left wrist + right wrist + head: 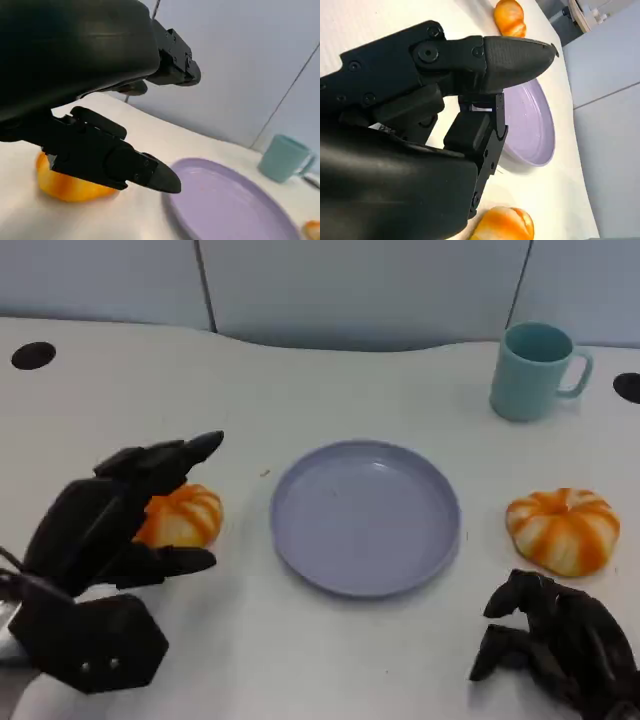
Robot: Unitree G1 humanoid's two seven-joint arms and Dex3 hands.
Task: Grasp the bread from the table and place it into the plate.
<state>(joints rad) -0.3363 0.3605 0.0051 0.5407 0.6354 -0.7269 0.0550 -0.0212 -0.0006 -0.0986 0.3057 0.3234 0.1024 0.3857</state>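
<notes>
White tabletop, pale wall panels behind, and the lavender plate (366, 516) sits in the middle as my landmark. I've got two orange-striped buns: the bread (182, 516) on the plate's left, and a second bun (563, 529) on its right, with a teal mug (535, 370) beyond the plate on that same side.

My left hand (120, 515) is right over the left-of-plate bread, fingers spread wide, upper fingers (190, 452) arched above it and the thumb low on the near side. From the left wrist camera the bread (70, 185) lies under and behind the thumb, outside the opening; I can't tell whether anything touches it yet. Nothing is gripped.

My right hand (560, 645) rests nearer me than the other bun, fingers curled in, holding nothing, apart from that bun.

So the left hand is plainly nearer its bread. The bread is round, no long axis to fuss over. I judge the next move is getting the fingers around it, closing, then carrying toward the plate.
</notes>
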